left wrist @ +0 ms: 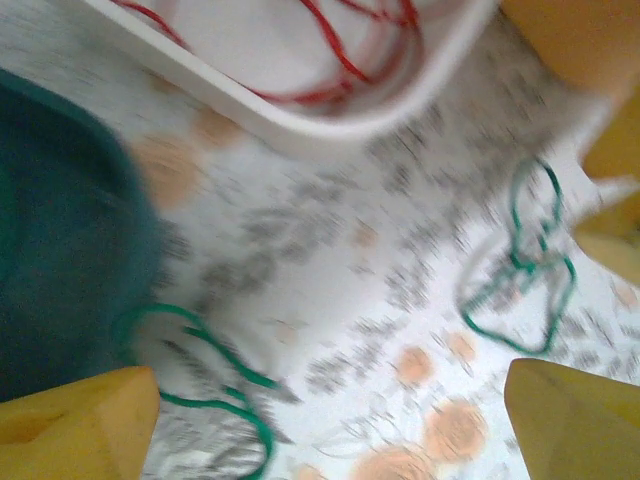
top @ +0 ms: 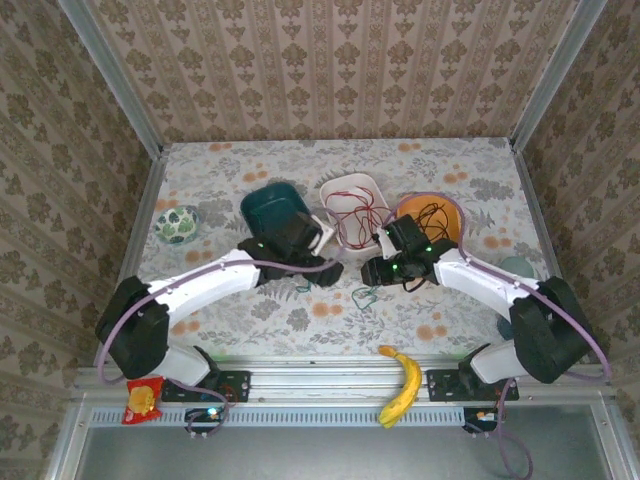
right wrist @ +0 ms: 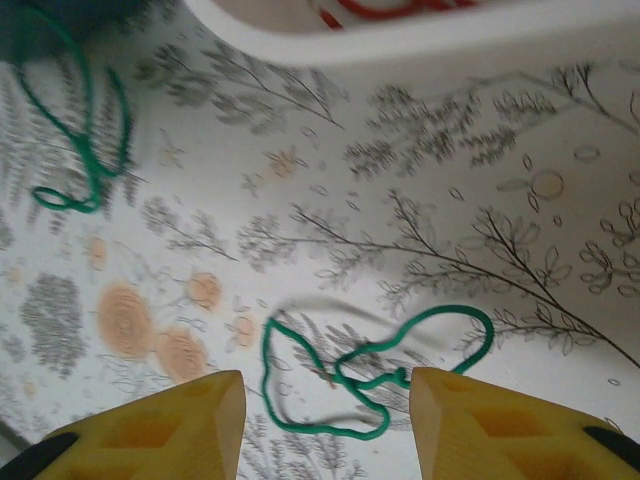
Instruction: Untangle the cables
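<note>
Untangling stage: judged well advanced. The red cable [top: 352,222] is seen in the white bowl [top: 350,180] and the black cable [top: 432,214] in the orange bowl [top: 452,212]; only green wire is left on the desk [top: 250,165].
Knotted green cable [right wrist: 445,310]: laid flat on the desk in a crossed loop, just ahead of the right gripper [right wrist: 325,430].
Second green cable [left wrist: 200,402]: laid beside the teal bowl [left wrist: 60,250], close to the left gripper [left wrist: 330,430]. Whether the two green pieces are joined cannot be told.
Left gripper: held wide, with nothing between its fingers.
Right gripper: about half open and empty, set low over the knotted loop.
Arm pose: both arms are reached inward over the middle of the desk, and the grippers are brought near each other.
Next move: a descent onto the thin wire is judged to be called for, with the fingertips pressed almost to the desk so that one strand at the crossing is pinched.
</note>
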Action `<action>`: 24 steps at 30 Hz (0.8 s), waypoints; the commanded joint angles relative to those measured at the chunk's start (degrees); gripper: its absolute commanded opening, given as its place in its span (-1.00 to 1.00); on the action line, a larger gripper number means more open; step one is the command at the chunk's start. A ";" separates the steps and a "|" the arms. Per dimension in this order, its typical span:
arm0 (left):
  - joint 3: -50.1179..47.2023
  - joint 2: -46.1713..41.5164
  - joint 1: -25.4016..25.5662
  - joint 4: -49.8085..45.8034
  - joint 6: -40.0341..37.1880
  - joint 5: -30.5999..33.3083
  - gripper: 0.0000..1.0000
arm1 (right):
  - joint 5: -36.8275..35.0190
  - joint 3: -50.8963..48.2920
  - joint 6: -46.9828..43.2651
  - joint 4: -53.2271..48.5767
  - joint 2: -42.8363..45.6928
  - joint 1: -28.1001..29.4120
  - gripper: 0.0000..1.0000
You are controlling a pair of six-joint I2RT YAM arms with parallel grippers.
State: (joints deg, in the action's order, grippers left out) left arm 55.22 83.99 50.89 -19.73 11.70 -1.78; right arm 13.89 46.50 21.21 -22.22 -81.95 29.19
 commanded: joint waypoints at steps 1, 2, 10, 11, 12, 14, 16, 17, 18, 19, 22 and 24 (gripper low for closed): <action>-1.08 2.17 3.43 3.32 -3.86 -3.70 0.79 | -2.81 -0.56 1.02 -2.22 -2.07 0.26 -0.06; -1.00 3.31 4.60 4.14 -4.37 -3.92 0.79 | -3.68 -0.38 1.32 -2.14 -2.72 0.25 -0.07; 1.00 14.27 10.50 12.36 -5.12 5.49 0.54 | -6.23 -0.09 3.70 -2.14 -5.23 -1.10 -0.10; 1.34 15.79 11.05 13.49 -5.53 6.63 0.49 | -6.33 -0.17 3.75 -2.08 -5.40 -1.31 -0.11; 1.86 17.29 11.56 14.32 -5.86 7.62 0.45 | -6.33 -0.22 3.84 -1.96 -5.41 -1.58 -0.10; 3.04 19.62 12.03 15.28 -6.47 8.54 0.41 | -6.21 -0.49 4.30 -1.79 -5.16 -2.15 -0.11; 3.89 21.42 12.31 16.35 -7.16 8.64 0.35 | -5.53 -0.70 4.53 -1.47 -4.80 -2.71 -0.12; 4.28 22.33 12.35 16.82 -7.18 8.85 0.31 | -5.16 -0.86 4.65 -1.38 -4.64 -2.87 -0.12; 4.66 23.15 12.39 17.03 -7.20 9.15 0.27 | -5.01 -1.05 4.73 -1.27 -4.41 -3.00 -0.13; 4.78 23.70 12.38 17.25 -7.19 8.99 0.26 | -4.86 -1.19 4.76 -1.17 -4.24 -3.07 -0.13; 4.23 24.22 12.33 18.64 -7.53 7.20 0.23 | -4.40 -1.41 4.55 -1.08 -3.82 -3.10 -0.14; 3.05 23.33 12.30 20.27 -8.09 4.22 0.21 | -3.97 -1.47 4.22 -1.07 -3.66 -3.09 -0.14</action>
State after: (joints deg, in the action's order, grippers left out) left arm 58.54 105.54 62.59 -4.38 6.59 4.86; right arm 7.88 45.69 25.54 -23.38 -86.43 24.93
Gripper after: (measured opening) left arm 0.610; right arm 0.428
